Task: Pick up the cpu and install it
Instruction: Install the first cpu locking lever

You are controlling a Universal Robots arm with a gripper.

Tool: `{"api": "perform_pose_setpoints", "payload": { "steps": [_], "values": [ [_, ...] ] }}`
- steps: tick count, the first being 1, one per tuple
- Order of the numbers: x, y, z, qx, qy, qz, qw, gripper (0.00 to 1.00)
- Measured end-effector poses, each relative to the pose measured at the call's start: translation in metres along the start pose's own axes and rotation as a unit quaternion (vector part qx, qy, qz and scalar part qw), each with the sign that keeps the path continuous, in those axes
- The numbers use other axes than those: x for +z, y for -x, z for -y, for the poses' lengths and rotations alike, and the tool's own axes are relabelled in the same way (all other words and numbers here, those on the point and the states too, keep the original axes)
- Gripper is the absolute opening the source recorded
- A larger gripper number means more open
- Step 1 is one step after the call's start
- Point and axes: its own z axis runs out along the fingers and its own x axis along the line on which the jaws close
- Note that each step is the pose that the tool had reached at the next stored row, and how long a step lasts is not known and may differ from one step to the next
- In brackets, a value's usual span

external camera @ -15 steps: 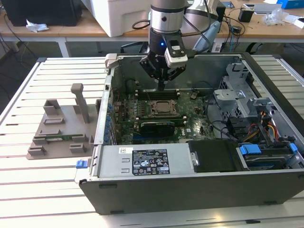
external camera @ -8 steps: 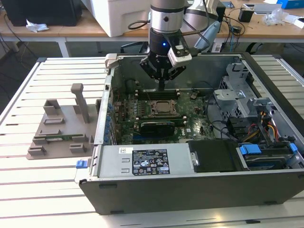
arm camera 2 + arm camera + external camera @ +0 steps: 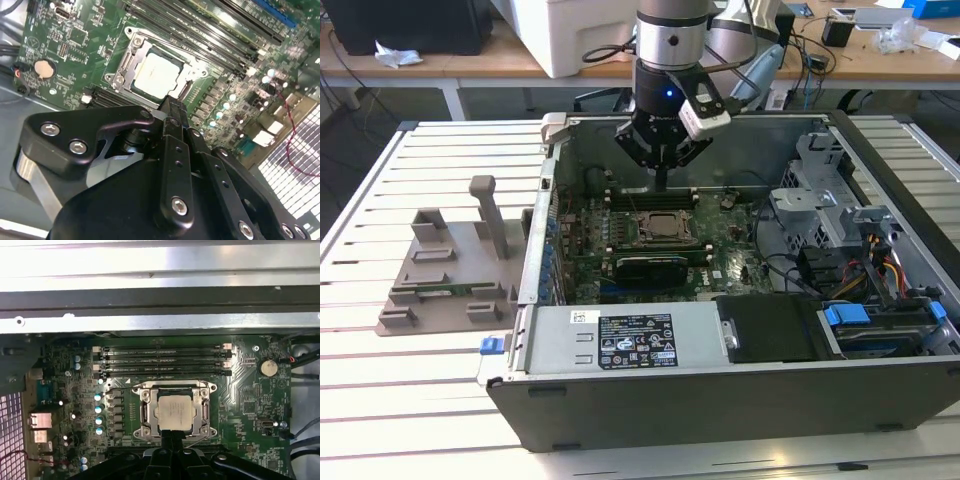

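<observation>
The cpu point(image 3: 173, 410), a flat square silvery-grey metal-topped chip, sits in the motherboard socket point(image 3: 145, 412); we see the black fingers point(image 3: 172, 112) pressed together, holding nothing, just beside its edge.

Cpu point(image 3: 173, 411) point(image 3: 157, 76): flat square chip, silvery-grey metal top. Lies level, seated inside the metal socket frame point(image 3: 145, 412) on the green motherboard point(image 3: 245, 390), beside the memory slots point(image 3: 165, 360).

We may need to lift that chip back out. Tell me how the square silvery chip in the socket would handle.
The square silvery-topped chip looks flat and rigid, so probably stiff and light. Its smooth metal top may be slippery. Sitting flush in the metal socket frame, its edges give little purchase.
</observation>
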Motion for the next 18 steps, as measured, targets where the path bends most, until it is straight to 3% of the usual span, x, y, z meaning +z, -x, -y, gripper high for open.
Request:
{"api": "perform_pose_setpoints", "payload": {
  "steps": [3, 6, 7, 10, 11, 13, 14, 18],
  "values": [
    [0.0, 0.0, 0.0, -0.031, -0.0001, 0.0014, 0.9995, 0.11],
    [0.0, 0.0, 0.0, -0.041, 0.0, 0.0019, 0.9992, 0.11],
    [-0.0001, 0.0, 0.0, -0.041, -0.0001, 0.0008, 0.9992, 0.11],
    [0.0001, 0.0003, 0.0, -0.041, 0.0002, -0.0095, 0.9991, 0.11],
    [0.0, 0.0004, 0.0, -0.041, 0.0003, -0.0111, 0.9991, 0.11],
    [0.0001, 0.0004, 0.0, -0.042, 0.01, -0.0112, 0.999, 0.11],
    [0.0001, 0.0004, 0.0, -0.042, 0.0255, -0.0108, 0.9987, 0.11],
    [0.0002, -0.0004, 0.0, -0.042, 0.0275, -0.0108, 0.9987, 0.11]
  ]
}}
